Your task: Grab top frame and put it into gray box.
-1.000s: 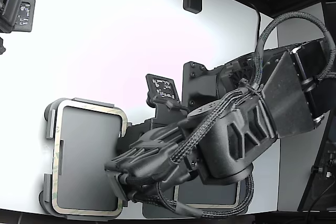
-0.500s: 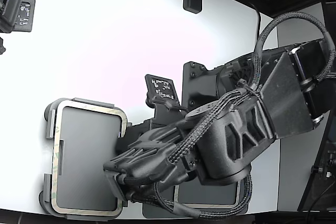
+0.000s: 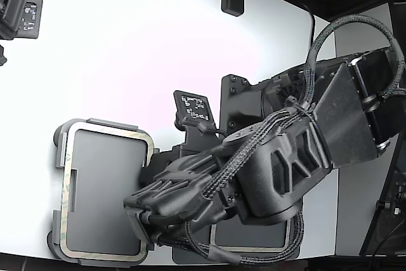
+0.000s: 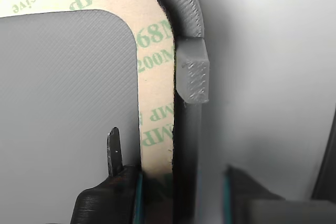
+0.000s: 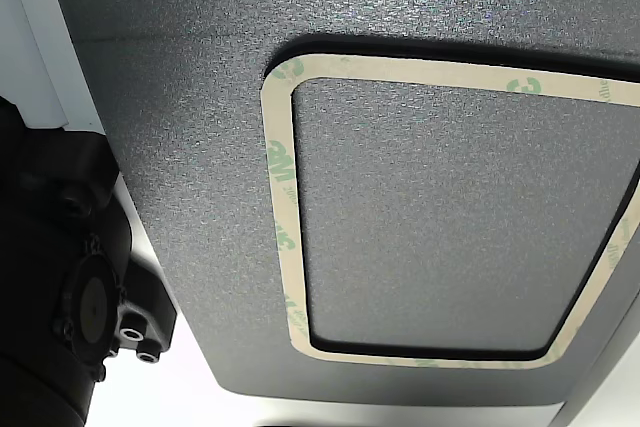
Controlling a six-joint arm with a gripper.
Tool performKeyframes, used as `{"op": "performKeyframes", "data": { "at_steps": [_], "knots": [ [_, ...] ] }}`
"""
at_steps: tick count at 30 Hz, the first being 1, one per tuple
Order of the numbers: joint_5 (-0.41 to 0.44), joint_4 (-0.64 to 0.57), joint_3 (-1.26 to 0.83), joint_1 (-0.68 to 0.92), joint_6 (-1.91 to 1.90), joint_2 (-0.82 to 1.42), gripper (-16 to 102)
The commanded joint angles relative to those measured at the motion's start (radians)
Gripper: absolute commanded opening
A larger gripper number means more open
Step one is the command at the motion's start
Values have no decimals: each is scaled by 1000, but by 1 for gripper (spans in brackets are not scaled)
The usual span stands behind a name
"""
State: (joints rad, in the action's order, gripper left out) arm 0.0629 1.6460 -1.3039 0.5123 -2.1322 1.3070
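The top frame (image 3: 114,132), pale cream with green print, lies flat inside the gray box (image 3: 60,157) at the lower left of the exterior view. My gripper (image 3: 136,214) hangs over the box's right edge, towards its far right corner. In the wrist view the frame (image 4: 155,93) rests against the box's rim and raised tab (image 4: 191,77). My gripper (image 4: 181,198) is open. Its fingers (image 4: 110,198) straddle the frame's strip and the box wall, and the far finger stands clear of the rim.
A second pale frame (image 5: 282,197) sits in a recess of the dark gray mat (image 5: 180,147), mostly hidden under my arm in the exterior view (image 3: 254,248). The black tag by the box is mounted on my gripper. Black fixtures (image 3: 19,14) line the white table's far edge.
My gripper and forearm have drifted slightly toward the exterior view's left and lower edge. The frame and the box have not moved.
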Motion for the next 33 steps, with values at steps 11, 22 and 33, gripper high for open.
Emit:
{"op": "performKeyframes", "data": {
  "at_steps": [11, 22, 33],
  "knots": [
    [239, 3, 163, 8, 92, 95, 100],
    [440, -86, 140, -43, 653, 255, 100],
    [359, -535, -492, -267, 1601, 822, 100]
  ]
}}
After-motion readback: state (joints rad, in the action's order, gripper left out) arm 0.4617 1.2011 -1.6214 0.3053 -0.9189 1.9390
